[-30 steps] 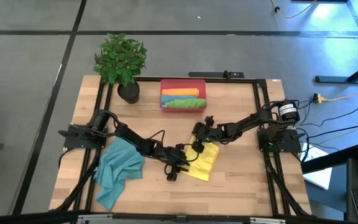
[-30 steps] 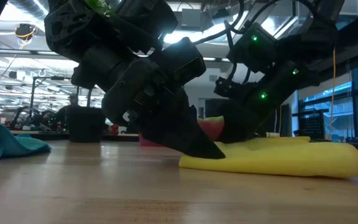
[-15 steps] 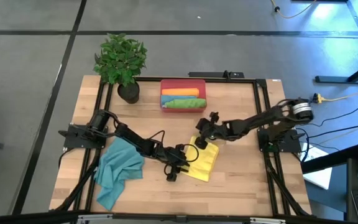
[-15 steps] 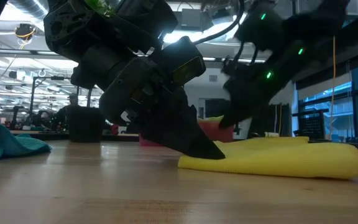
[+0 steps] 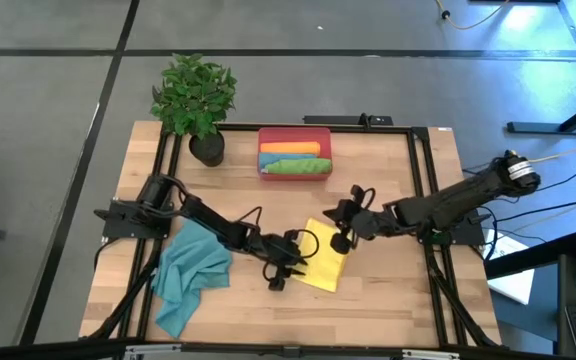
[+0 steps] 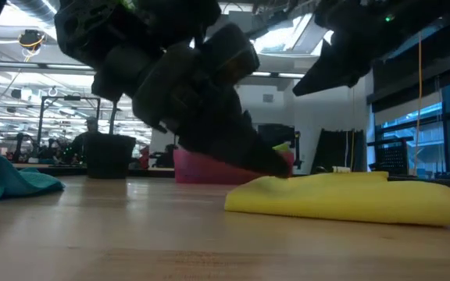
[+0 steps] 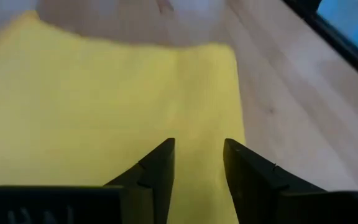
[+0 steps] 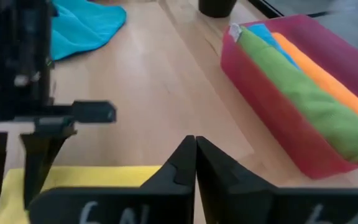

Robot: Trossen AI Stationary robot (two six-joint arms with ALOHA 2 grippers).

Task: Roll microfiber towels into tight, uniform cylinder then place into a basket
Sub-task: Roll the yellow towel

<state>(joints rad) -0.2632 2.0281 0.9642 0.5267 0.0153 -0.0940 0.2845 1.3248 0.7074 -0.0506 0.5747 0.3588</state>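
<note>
The yellow towel (image 5: 328,262) lies folded flat on the table right of centre; it also shows in the low view (image 6: 350,199). My left gripper (image 5: 296,262) is open with a narrow gap and stands over the towel's left part (image 7: 197,155), its tips at the towel's upper surface (image 6: 276,165). My right gripper (image 5: 339,241) is shut (image 8: 195,149) and hangs clear above the towel's far corner. The red-pink basket (image 5: 295,130) at the far middle holds rolled green, orange and teal towels (image 8: 303,93). Another teal towel (image 5: 190,272) lies crumpled at the left. My left gripper has its fingers (image 7: 160,168) slanting down from the table's left over the yellow towel, near its left edge. Flat yellow cloth shows in the gap between them. I cannot tell whether the tips touch the cloth.
A potted plant (image 5: 196,98) stands at the far left corner. A black frame (image 5: 420,190) runs along the table's sides. Bare wood lies between the yellow towel and the basket (image 8: 278,124) and along the near edge.
My right gripper has left the yellow towel's far-left corner, rising and drawing back toward the table's right edge. My left gripper has lifted from table level at the towel's left edge to the height of the towel's upper surface. The towel has stayed in place.
</note>
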